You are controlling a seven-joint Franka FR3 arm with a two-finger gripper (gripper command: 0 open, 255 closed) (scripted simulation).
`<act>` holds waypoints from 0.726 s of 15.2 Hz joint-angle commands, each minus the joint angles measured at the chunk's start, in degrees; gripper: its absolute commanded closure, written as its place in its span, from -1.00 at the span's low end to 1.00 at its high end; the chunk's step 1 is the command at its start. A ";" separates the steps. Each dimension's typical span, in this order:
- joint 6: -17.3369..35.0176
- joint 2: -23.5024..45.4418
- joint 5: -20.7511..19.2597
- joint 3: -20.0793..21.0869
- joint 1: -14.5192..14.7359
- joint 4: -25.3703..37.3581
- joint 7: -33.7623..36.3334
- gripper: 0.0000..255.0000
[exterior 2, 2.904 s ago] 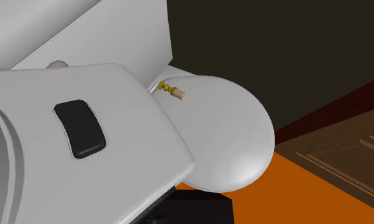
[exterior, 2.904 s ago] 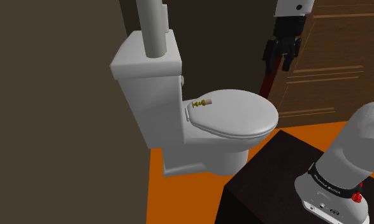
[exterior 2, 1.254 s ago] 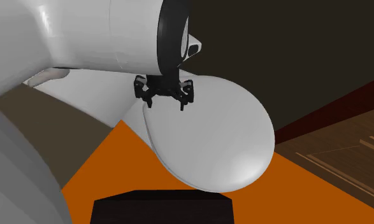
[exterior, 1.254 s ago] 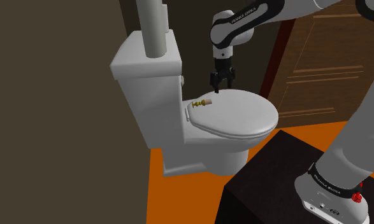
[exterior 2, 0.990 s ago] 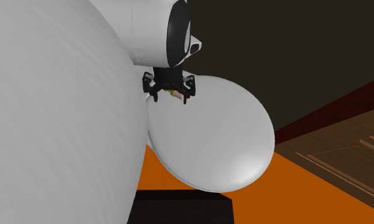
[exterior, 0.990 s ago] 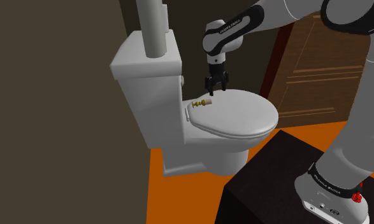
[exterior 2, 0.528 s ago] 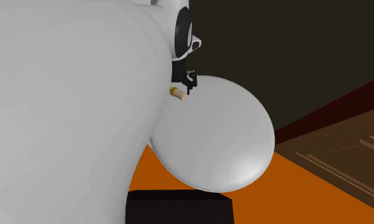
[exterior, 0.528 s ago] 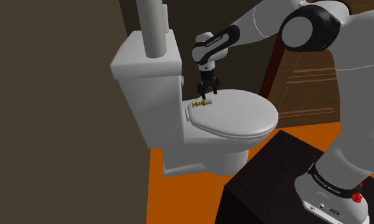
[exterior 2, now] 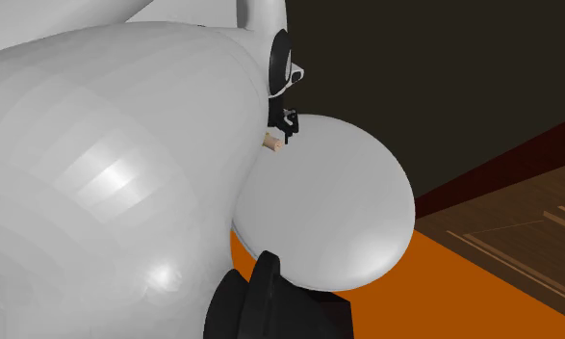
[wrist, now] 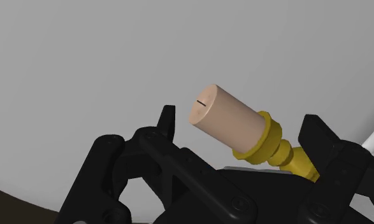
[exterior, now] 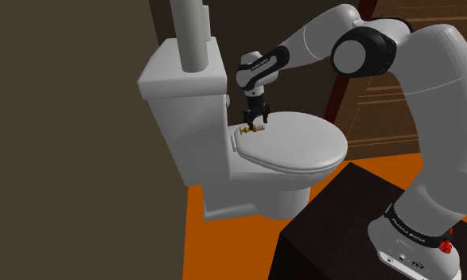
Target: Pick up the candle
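We've dropped the jaws lower since half a second ago: spread open, straddling the peach cylindrical candle (wrist: 227, 121) lying sideways on the white toilet lid (exterior: 299, 147), so closing pinches it.

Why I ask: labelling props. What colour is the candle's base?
Yellow ribbed candle base, best in wrist view.

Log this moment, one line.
black gripper: open, straddling peach candle in yellow holder; candle: lying on white toilet lid; grasp: not yet
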 commanded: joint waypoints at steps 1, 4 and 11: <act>1.35 1.19 0.09 0.06 -0.06 -0.14 -0.04 -1.00; 1.37 1.09 0.08 0.04 -0.08 -0.25 -0.08 1.00; 1.36 1.05 0.08 0.04 -0.07 -0.27 -0.07 1.00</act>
